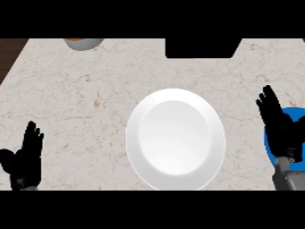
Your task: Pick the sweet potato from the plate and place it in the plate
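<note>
We are looking down on a pale marbled tabletop, where a white plate is sitting bare in the middle, waiting as the destination. Our right hand is hovering at the right edge over a blue plate, fingers straight and released, grasping nothing. The hand and forearm are covering most of that blue plate, so we are barely seeing the sweet potato itself; we are judging that it is lying on the blue plate to the right of the hand, with a sliver of its brownish colour showing at the far right edge. The hand's position above the source plate suggests we are at the start of the pick, lining up before the fingers close. Our left hand is resting open near the lower left, fingers up, well apart from both plates and out of the path between them. At the far edge a grey bowl with something orange-brown inside is partly showing, and a black block is sitting near the top centre.
</note>
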Controlling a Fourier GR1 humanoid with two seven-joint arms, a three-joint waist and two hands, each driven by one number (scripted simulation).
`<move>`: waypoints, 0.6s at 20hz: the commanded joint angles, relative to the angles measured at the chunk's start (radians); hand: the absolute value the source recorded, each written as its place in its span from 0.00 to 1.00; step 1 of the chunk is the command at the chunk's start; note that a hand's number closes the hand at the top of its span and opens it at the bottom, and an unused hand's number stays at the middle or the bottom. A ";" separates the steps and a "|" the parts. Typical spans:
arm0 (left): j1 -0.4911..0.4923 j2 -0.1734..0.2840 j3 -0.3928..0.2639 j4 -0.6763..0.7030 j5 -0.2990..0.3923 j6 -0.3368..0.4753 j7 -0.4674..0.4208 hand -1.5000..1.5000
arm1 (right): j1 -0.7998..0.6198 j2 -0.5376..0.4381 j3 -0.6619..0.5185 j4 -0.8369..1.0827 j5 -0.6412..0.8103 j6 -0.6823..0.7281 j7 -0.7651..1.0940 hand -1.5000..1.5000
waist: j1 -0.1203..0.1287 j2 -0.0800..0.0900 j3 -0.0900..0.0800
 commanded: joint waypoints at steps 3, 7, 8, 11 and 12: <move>-0.006 0.127 -0.037 -0.062 -0.112 -0.026 -0.033 0.50 | -0.054 -0.049 -0.177 -0.051 -0.368 0.279 0.026 0.00 | -0.035 0.001 -0.019; 0.010 0.211 -0.091 -0.090 -0.174 -0.108 -0.081 0.50 | -0.029 -0.307 -0.258 -0.031 -0.247 0.368 0.000 0.00 | -0.062 0.005 -0.022; 0.017 0.215 -0.096 -0.085 -0.177 -0.128 -0.105 0.50 | -0.048 -0.261 -0.422 -0.006 -0.444 0.366 -0.023 0.00 | -0.060 0.005 -0.022; 0.023 0.244 -0.094 -0.101 -0.189 -0.141 -0.089 0.50 | -0.002 -0.259 -0.575 0.034 -0.575 0.423 -0.111 0.00 | -0.051 0.003 -0.023; 0.001 0.230 -0.101 -0.106 -0.196 -0.127 -0.074 0.50 | 0.056 -0.256 -0.614 0.083 -0.613 0.485 -0.141 0.00 | -0.055 0.005 -0.023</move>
